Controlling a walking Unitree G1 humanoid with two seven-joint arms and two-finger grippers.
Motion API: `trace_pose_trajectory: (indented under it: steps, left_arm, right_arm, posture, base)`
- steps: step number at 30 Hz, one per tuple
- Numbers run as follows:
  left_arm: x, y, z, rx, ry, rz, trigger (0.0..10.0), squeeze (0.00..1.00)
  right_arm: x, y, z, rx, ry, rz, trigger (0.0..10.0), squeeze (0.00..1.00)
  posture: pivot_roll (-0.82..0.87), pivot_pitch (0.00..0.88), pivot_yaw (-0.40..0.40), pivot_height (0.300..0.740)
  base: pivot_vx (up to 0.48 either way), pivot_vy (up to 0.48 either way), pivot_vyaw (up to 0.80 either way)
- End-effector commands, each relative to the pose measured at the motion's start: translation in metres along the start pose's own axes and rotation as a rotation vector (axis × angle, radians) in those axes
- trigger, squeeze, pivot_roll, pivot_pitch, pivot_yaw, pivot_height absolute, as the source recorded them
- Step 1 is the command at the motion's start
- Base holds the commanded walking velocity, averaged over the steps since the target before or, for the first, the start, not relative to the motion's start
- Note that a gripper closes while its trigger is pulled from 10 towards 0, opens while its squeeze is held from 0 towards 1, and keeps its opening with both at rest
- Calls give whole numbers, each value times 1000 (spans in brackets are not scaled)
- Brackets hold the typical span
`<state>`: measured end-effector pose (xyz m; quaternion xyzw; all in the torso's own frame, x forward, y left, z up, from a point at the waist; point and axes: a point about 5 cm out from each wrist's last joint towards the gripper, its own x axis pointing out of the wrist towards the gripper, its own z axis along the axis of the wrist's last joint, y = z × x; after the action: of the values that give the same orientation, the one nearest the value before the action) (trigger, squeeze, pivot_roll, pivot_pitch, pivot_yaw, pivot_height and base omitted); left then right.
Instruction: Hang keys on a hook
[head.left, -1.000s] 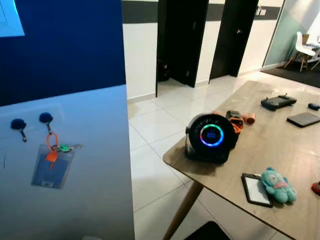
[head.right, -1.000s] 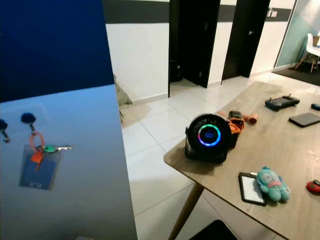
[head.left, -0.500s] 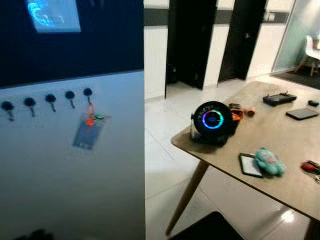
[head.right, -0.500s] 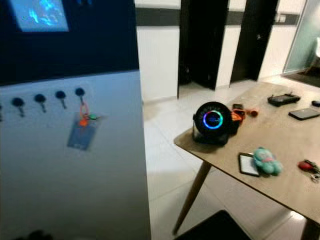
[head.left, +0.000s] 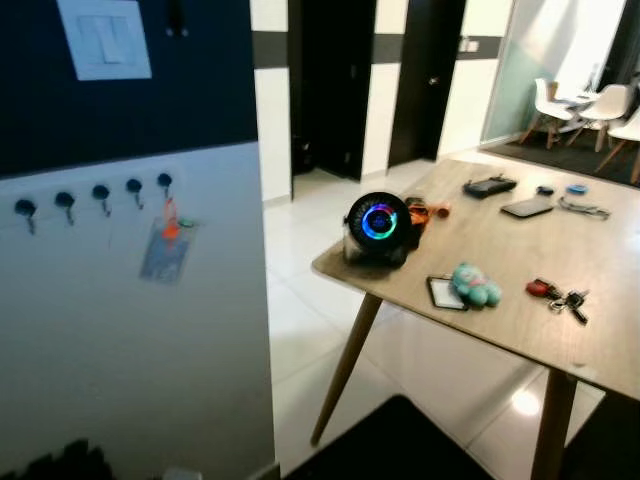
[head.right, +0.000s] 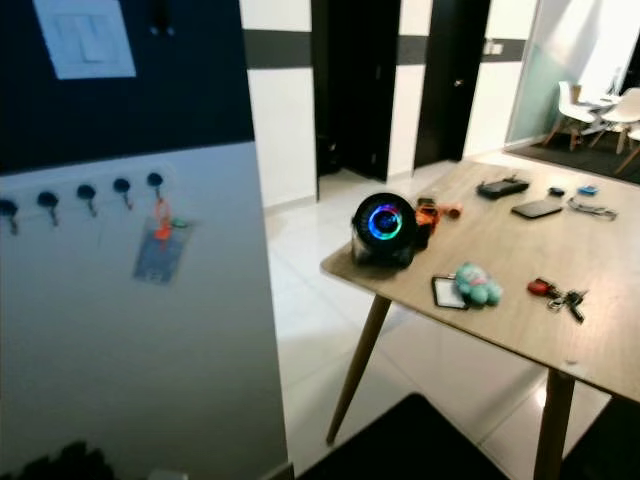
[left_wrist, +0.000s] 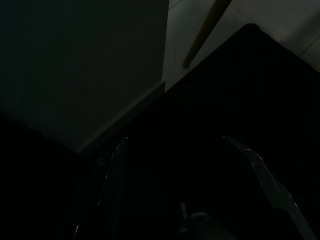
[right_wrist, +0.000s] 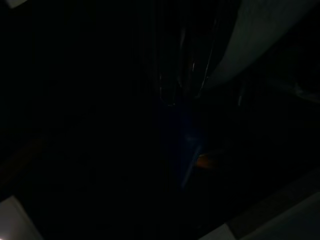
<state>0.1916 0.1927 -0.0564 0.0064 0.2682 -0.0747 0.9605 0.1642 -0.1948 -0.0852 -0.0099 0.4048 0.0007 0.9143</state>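
Observation:
A bunch of keys (head.left: 170, 218) on an orange loop, with a blue card holder (head.left: 163, 255), hangs from the rightmost hook (head.left: 164, 182) of a row of black hooks (head.left: 98, 192) on the white lower wall at my left. No gripper touches it. In the dim left wrist view my left gripper (left_wrist: 175, 141) hangs open over a dark mat, nothing between its fingers (left_wrist: 116, 170). The right arm is moving in the dark.
A wooden table (head.left: 520, 250) stands to the right, bearing a round speaker with a glowing ring (head.left: 377, 222), a teal plush toy (head.left: 473, 284), a second bunch of keys with a red fob (head.left: 558, 296) and small devices. White tiled floor (head.left: 300, 330) lies between; a dark mat (head.left: 400, 440) is below.
The whole picture has shifted: the camera has drawn back, so the wall hooks look smaller and more of the table shows. The keys stay hanging on the same hook.

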Motion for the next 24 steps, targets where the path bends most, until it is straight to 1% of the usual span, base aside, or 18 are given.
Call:
trace_pose_trajectory:
  steps: [1,5,14,24]
  left_arm:
    - [-2,2,-1,14,5,1,10000,0]
    - [-2,2,-1,15,2,3,10000,0]
    - [-2,3,-2,10,2,24,10000,0]
    - [-3,8,-2,3,7,74,10000,0]
  right_arm:
    - [1,2,5,-20,-23,12,10000,0]
    - [1,3,5,-26,-23,17,10000,0]
    - [1,5,5,-44,-23,26,10000,0]
    - [2,5,7,-57,-27,34,10000,0]
  posture:
    - [68,52,-18,740]
    - [68,55,-18,740]
    - [67,53,-19,740]
    - [67,52,-25,740]
  base:
    - [0,0,0]
    - [0,0,114]
    - [0,0,800]
    - [0,0,800]
